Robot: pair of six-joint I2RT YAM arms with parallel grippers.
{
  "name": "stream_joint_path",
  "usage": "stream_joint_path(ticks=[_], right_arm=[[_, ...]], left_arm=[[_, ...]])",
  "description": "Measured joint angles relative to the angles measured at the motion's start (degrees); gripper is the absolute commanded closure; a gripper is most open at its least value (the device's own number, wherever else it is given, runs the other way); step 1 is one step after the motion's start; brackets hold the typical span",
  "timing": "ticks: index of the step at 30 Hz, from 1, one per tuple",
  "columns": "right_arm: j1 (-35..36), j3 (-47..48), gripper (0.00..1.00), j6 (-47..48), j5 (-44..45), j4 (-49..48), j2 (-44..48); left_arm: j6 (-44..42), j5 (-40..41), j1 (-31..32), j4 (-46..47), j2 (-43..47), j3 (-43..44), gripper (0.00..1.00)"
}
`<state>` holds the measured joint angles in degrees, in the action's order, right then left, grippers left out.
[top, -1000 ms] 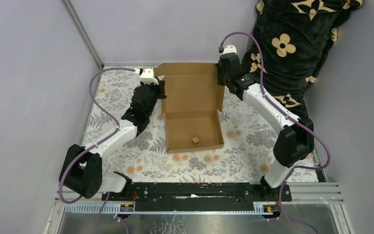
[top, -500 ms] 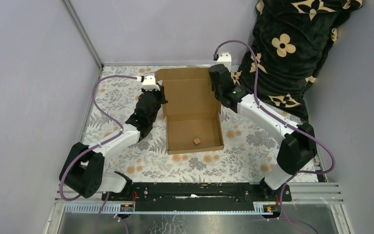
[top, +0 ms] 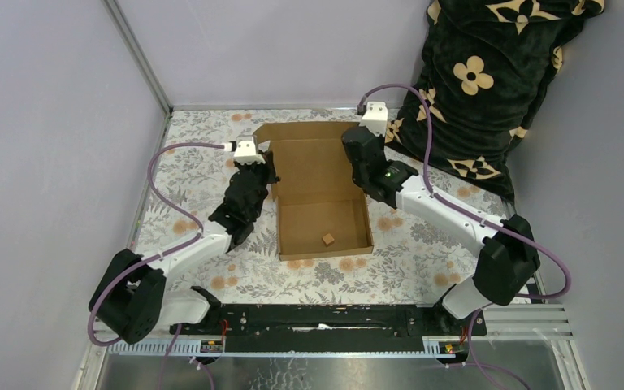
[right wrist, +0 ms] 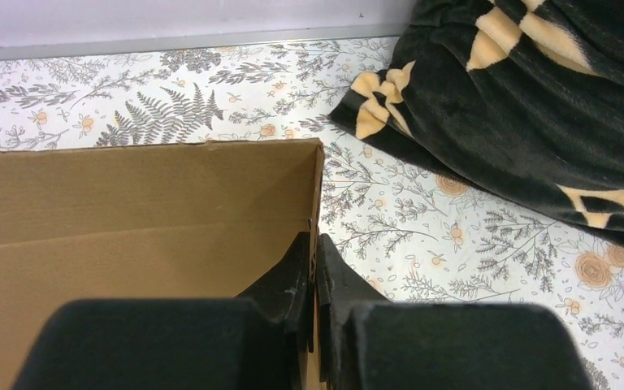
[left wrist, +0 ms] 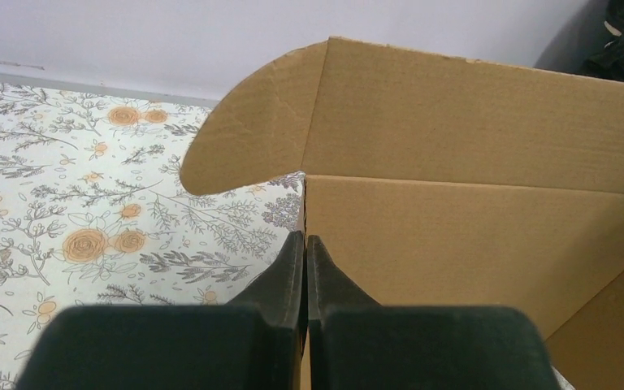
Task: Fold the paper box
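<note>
The paper box [top: 322, 195] is plain brown cardboard, its tray formed and open on the floral cloth, its lid raised and tilting toward the tray. A small cardboard scrap [top: 327, 238] lies inside the tray. My left gripper [top: 271, 171] is shut on the lid's left edge; in the left wrist view [left wrist: 305, 244] its fingers pinch the cardboard below a rounded lid flap [left wrist: 252, 122]. My right gripper [top: 355, 161] is shut on the lid's right edge, and the right wrist view [right wrist: 315, 242] shows the cardboard edge between the fingers.
A black blanket with a tan flower print [top: 487, 73] is piled at the back right, close behind the right arm, and shows in the right wrist view [right wrist: 528, 106]. Grey walls close the left and back. A black rail [top: 333, 318] runs along the near edge.
Both grippers have moved toward the near side with the lid's edges in them. The lid was already raised and now leans over toward the tray.
</note>
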<state>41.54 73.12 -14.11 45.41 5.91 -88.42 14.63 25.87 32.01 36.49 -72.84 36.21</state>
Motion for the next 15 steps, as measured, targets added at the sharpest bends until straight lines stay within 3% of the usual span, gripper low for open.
stream_joint_path(ticks=[15], right_arm=[[6.9, -8.1, 1.00, -4.5, 11.1, -4.3, 5.3]], left_arm=[[1.7, 4.9, 3.9, 3.7, 4.7, -5.7, 1.00]])
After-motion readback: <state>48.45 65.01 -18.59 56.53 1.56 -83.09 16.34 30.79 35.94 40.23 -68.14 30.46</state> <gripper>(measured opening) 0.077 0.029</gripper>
